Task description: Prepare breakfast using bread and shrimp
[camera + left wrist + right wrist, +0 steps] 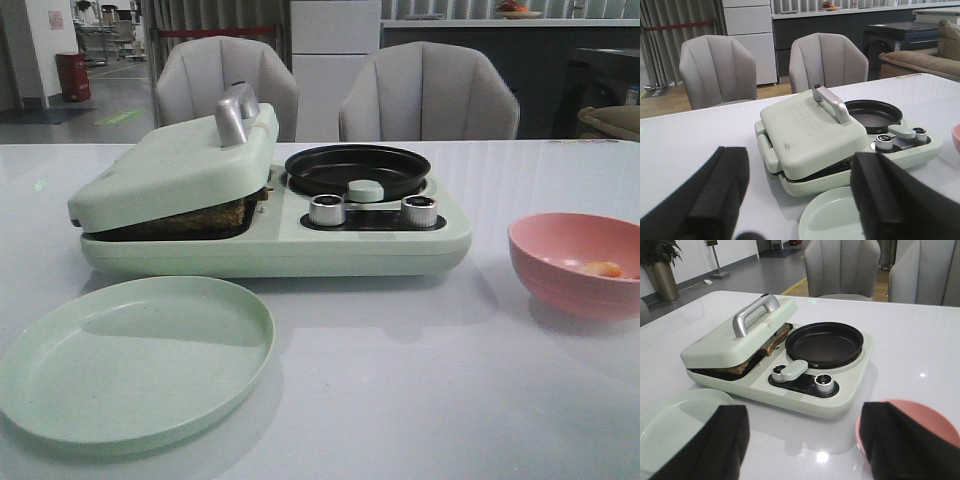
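Peeking brown-crusted bread [205, 217] under pale-green lid [180, 165]

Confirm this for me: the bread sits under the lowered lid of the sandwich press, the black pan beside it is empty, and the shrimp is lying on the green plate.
One detail is wrong. The shrimp lies in the pink bowl, not on the green plate, which holds nothing, as the front view shows. The rest stands: the bread sits under the lowered lid, and the black pan is empty.

Two grey padded chairs [335, 90] stand behind the white table [400, 400].
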`<act>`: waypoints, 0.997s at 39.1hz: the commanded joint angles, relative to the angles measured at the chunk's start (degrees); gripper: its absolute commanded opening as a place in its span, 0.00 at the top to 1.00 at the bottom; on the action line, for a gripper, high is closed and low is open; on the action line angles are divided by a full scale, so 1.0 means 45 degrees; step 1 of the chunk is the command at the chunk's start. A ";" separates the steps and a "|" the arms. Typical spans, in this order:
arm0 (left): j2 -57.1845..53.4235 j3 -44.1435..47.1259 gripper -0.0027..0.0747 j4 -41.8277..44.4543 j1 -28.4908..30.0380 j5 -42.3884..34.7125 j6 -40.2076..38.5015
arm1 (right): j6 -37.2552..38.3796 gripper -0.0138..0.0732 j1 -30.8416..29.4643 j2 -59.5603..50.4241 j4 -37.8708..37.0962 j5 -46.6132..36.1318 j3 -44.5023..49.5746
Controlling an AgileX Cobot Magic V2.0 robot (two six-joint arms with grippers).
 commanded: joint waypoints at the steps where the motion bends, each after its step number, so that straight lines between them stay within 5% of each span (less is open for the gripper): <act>1: 0.0158 -0.0330 0.33 -0.0179 -0.0033 -0.0961 -0.0147 | -0.0021 0.20 -0.0042 0.0449 0.0067 -0.0186 -0.0871; 12: 0.0158 -0.0330 0.33 -0.0179 -0.0033 -0.0961 -0.0147 | 0.0285 0.20 -0.0375 0.3499 0.0090 0.3023 -0.4228; 27: 0.0158 -0.0330 0.33 -0.0179 -0.0033 -0.0961 -0.0147 | 0.0617 0.20 -0.5010 0.7407 0.0343 0.6590 -0.7325; 39: 0.0158 -0.0330 0.33 -0.0179 -0.0033 -0.0961 -0.0147 | -0.0848 0.20 -0.6849 0.9644 0.1032 0.6644 -0.7461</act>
